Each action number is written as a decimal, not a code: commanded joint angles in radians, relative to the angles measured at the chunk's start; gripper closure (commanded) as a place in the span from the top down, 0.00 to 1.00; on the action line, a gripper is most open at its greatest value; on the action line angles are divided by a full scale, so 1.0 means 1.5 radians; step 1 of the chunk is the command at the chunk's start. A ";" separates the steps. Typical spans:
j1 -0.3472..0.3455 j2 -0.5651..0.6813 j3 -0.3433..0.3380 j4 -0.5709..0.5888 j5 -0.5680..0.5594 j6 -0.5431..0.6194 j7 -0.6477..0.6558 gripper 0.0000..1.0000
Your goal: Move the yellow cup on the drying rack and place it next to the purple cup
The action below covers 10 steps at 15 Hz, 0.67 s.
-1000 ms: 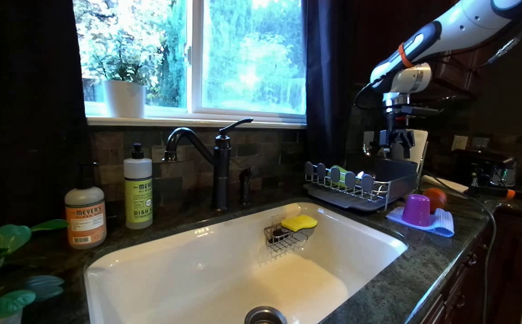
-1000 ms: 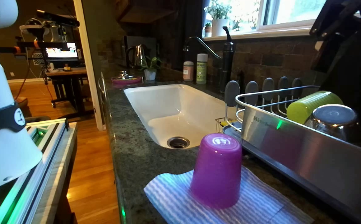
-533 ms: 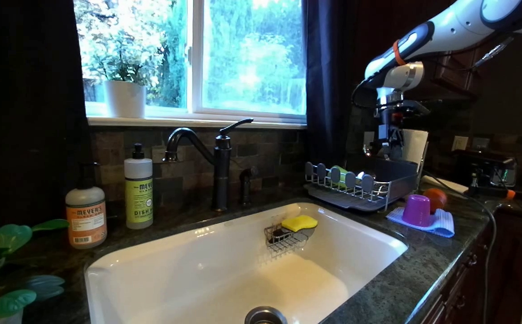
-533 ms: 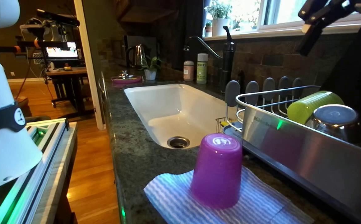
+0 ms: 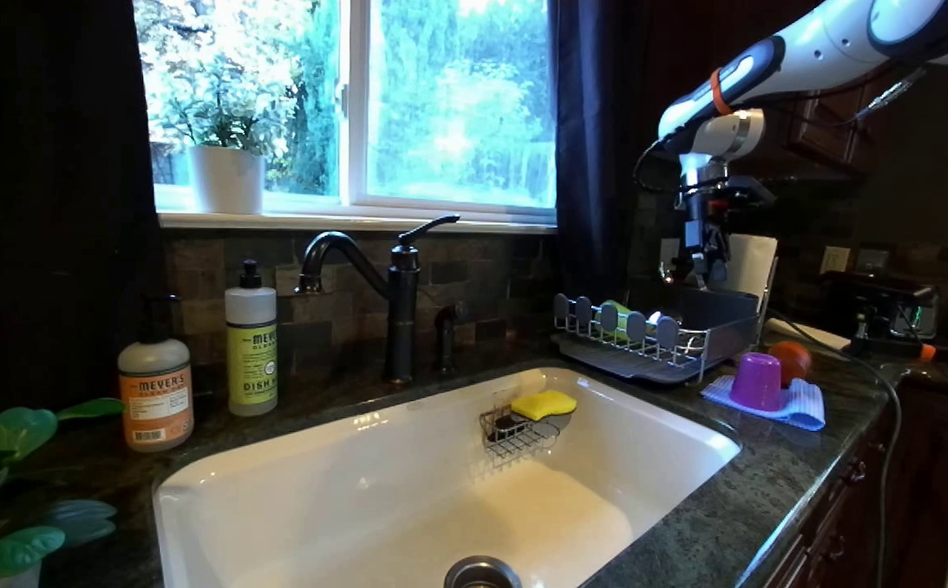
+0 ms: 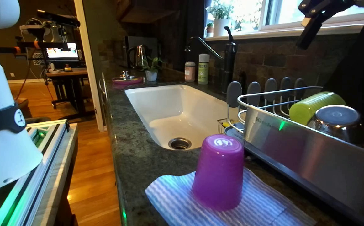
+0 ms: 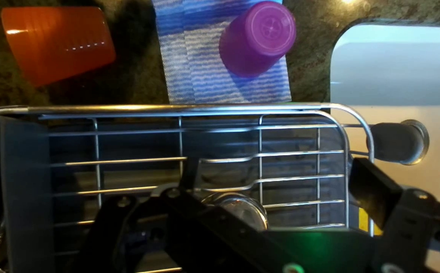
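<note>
My end effector point(image 7: 276, 172) hangs, jaws apart, above the dish rack point(image 6: 310, 158); the lime tumbler point(image 6: 310, 106) lies sideways there, to drain, I'd guess.

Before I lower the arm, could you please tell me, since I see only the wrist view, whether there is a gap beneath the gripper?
Observer: In an exterior view, the one finger in sight hangs above the drying rack, with a gap showing between.
Operator: Thank you; and how does my target lie?
Observer: In an exterior view, the yellow cup lies on its side, not upright.
Operator: Does anything tall stand by the sink, please?
Observer: Yes, in both exterior views a dark faucet rises beside it.
</note>
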 commanded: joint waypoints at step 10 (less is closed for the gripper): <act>-0.048 0.077 0.045 0.074 0.165 0.017 -0.191 1.00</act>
